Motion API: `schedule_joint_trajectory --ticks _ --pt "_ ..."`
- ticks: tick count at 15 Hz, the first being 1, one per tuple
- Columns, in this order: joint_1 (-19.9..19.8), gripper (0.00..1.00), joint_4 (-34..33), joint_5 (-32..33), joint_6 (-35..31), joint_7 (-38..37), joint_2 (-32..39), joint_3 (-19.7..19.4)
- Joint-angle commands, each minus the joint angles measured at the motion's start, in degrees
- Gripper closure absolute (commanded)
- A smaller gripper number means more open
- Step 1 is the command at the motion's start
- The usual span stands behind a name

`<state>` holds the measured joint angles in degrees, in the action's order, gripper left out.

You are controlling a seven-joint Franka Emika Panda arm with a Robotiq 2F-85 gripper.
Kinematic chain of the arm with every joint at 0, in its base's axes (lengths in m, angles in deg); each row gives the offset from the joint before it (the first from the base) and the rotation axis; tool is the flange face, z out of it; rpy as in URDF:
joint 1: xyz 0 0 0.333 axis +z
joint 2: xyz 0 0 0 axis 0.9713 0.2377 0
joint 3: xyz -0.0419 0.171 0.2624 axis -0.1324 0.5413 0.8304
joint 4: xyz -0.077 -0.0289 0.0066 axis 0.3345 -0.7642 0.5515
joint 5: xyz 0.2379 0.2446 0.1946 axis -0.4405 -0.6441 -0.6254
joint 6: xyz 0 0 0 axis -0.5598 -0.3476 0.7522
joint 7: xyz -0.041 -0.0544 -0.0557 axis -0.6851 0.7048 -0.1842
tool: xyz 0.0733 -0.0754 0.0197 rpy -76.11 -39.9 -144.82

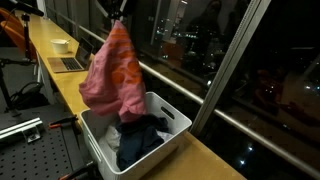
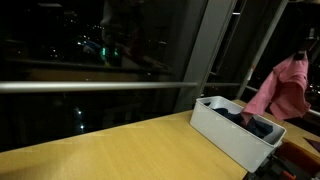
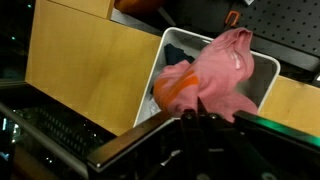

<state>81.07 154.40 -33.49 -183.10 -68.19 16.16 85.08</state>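
jaws clamped shut on top of pink shirt (image 1: 112,75), which hangs free above one end of white bin (image 2: 228,138); dark clothes (image 1: 140,140) piled inside. Risk: hem looks near the rim, could snag the wall or spill onto worktop (image 2: 100,145); bunched pinch may slip

That pink garment (image 1: 112,70) hangs over the white bin (image 1: 172,112), blocking you; dark clothes (image 1: 140,138) fill it; the window (image 1: 195,40) crowds behind.

Long wooden counter (image 2: 100,150) beside the dark window, bearing a white bin (image 2: 225,140), a laptop (image 1: 68,64) and a small bowl (image 1: 61,45).
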Motion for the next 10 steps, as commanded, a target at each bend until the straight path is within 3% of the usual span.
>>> schedule_joint_trajectory --ticks 1,3,5,10 --pt "-1.2 0.99 -1.2 0.6 -4.3 1.2 3.3 -1.3" --pt "-1.7 0.99 -1.1 0.3 -6.9 1.9 5.4 -2.0" --pt "-2.4 0.7 -0.8 0.0 -8.8 2.8 7.2 -2.5" --pt "-3.0 0.36 0.2 -0.1 -10.3 3.6 8.9 -2.6"
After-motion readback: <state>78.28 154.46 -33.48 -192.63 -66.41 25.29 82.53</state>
